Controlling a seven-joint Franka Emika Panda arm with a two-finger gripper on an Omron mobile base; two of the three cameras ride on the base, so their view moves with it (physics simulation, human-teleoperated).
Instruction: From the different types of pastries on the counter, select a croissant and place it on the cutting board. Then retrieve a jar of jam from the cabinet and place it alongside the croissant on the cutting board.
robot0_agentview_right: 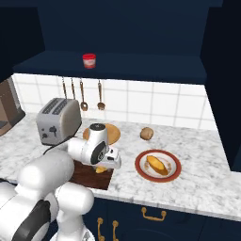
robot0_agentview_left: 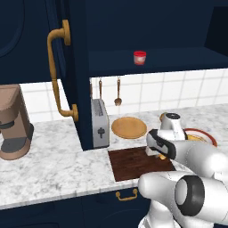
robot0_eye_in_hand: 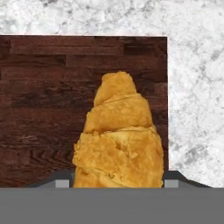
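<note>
While the pincer (robot0_eye_in_hand: pixel 113 183) grips the croissant (robot0_eye_in_hand: pixel 119 140) over the cutting board (robot0_agentview_left: pixel 129 162), toaster (robot0_agentview_left: pixel 99 123) and wooden plate (robot0_agentview_left: pixel 129 128) stand behind — apart.

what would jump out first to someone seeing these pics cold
The golden croissant in the hand view, sitting between the hand's fingertips over the dark cutting board near its right edge. Next, the small red jar of jam standing alone on the shelf of the open navy cabinet. On the marbled counter, a red-rimmed plate carries a golden loaf.
</note>
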